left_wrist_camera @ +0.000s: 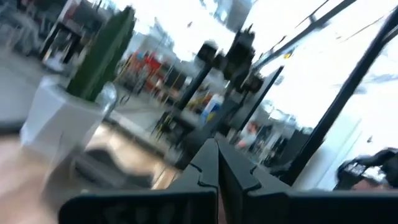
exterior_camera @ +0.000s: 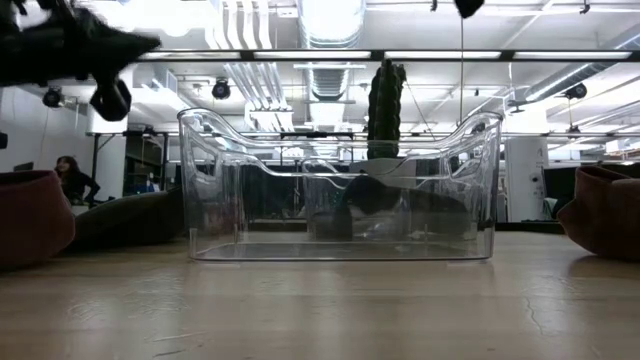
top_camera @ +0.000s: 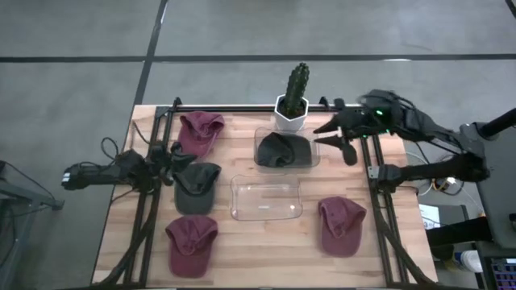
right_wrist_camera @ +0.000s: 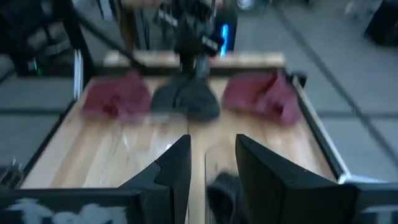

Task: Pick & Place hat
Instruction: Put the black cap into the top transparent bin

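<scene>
Hovering with our right gripper [top_camera: 329,134] fingers apart beside the far bin [top_camera: 287,164], dark hat [top_camera: 283,150] inside it, left gripper [top_camera: 179,156] fingers together over another dark hat [top_camera: 196,188].

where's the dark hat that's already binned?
High view: the dark hat lies in the far clear bin, just in front of the potted cactus, left of the right claw.

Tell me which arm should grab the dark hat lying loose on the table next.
Left, probably. The left gripper hangs right beside the loose dark hat, fingers shut. The right gripper, open, sits across the table near the bin that already holds a hat.
</scene>
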Robot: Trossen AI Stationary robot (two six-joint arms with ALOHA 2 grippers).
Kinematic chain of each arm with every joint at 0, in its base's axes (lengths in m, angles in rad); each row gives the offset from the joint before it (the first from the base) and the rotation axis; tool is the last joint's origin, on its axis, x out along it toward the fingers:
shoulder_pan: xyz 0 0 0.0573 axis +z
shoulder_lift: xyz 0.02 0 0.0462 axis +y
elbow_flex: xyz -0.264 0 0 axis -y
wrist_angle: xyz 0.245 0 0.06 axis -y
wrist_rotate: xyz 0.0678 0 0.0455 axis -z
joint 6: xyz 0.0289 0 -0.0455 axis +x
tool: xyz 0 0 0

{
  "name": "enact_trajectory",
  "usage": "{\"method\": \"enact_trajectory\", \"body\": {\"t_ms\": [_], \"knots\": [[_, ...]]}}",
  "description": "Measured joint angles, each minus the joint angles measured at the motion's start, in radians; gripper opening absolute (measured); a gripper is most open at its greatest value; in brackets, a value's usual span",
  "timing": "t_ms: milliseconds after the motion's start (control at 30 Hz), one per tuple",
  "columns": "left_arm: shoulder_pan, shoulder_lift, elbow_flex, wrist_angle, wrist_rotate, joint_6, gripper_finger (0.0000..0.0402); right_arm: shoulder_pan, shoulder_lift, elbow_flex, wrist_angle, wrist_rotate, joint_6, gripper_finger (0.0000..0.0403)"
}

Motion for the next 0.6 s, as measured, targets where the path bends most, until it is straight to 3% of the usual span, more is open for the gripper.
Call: {"method": "enact_trajectory", "body": {"t_ms": [233, 367, 600], "knots": [[0.000, 0.001, 0.083, 0.033, 0.008, 0.061, 0.0000, 0.000, -0.253, -0.316, 0.273, -0.001, 0.152, 0.0125], [0.000, 0.027, 0.142, 0.030, 0.069, 0.057, 0.0000, 0.000, -0.367, -0.451, 0.383, -0.002, 0.190, 0.0119], [-0.001, 0.210, 0.277, 0.014, 0.145, 0.076, 0.0000, 0.000, -0.512, -0.682, 0.738, -0.002, 0.250, 0.0119]]}}
